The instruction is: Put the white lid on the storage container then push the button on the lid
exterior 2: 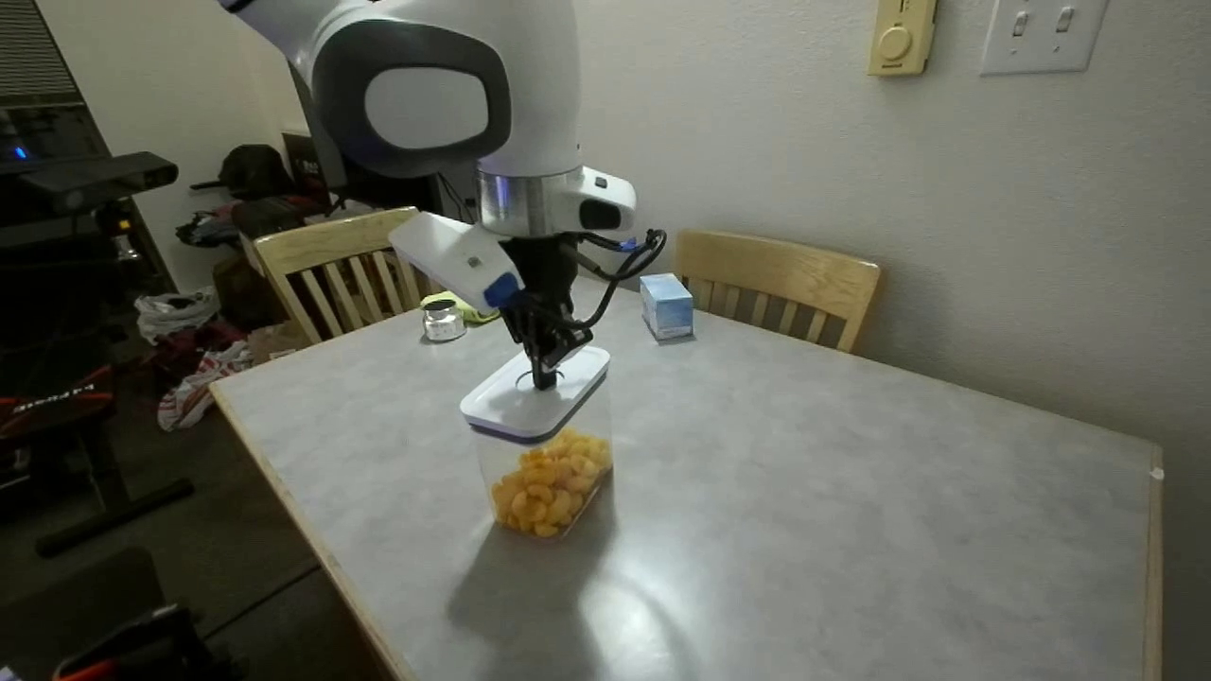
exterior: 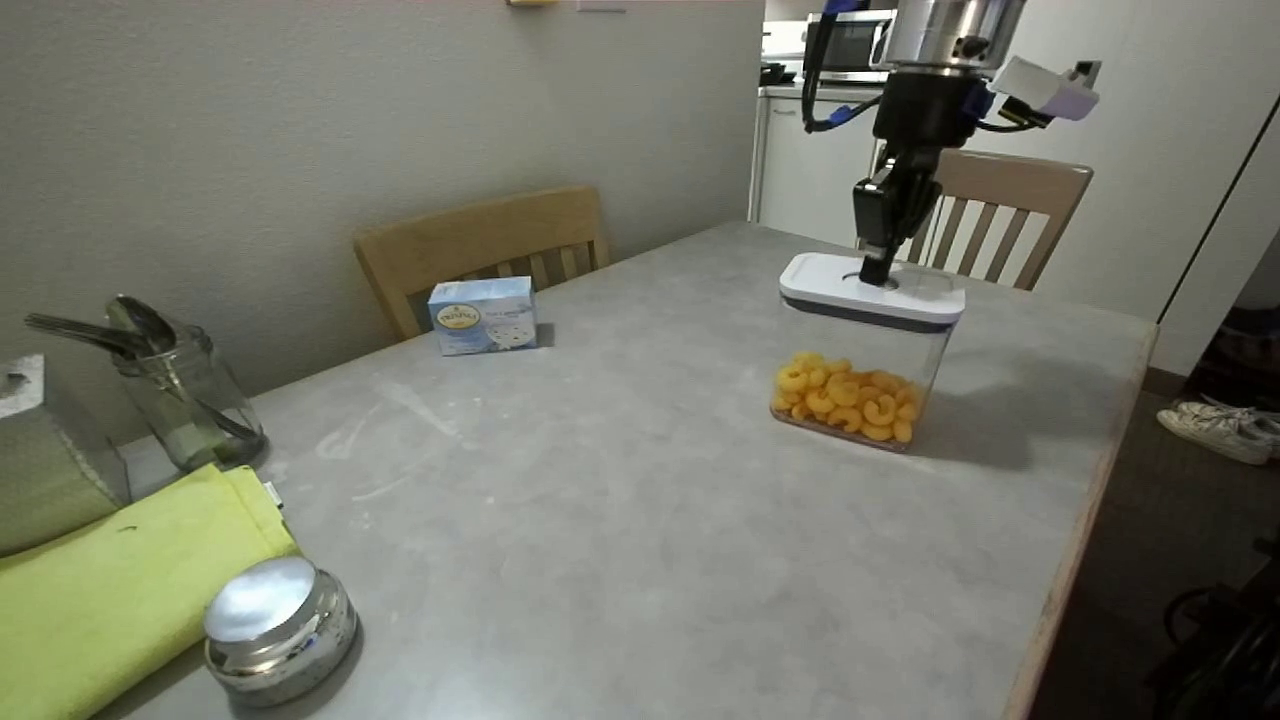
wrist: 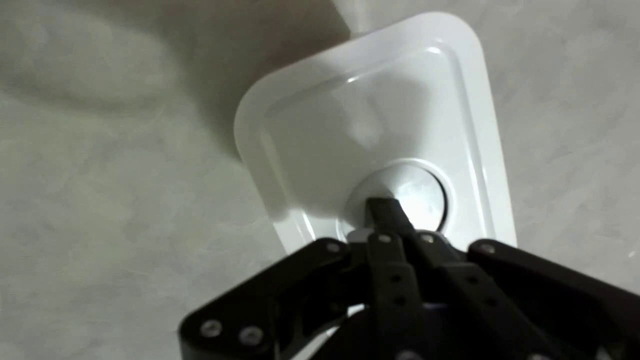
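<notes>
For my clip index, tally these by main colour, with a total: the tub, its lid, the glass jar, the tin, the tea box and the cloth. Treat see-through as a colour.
See-through: 2 (tub, jar)
White: 1 (lid)
Blue: 1 (tea box)
Silver: 1 (tin)
Yellow: 1 (cloth)
Total: 6

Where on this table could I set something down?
One broad bare patch of table lies between the tea box, metal tin and storage container; another lies between the container and wall. It's crowded around the yellow cloth and glass jar, and at the container, where the gripper meets the white lid.
</notes>
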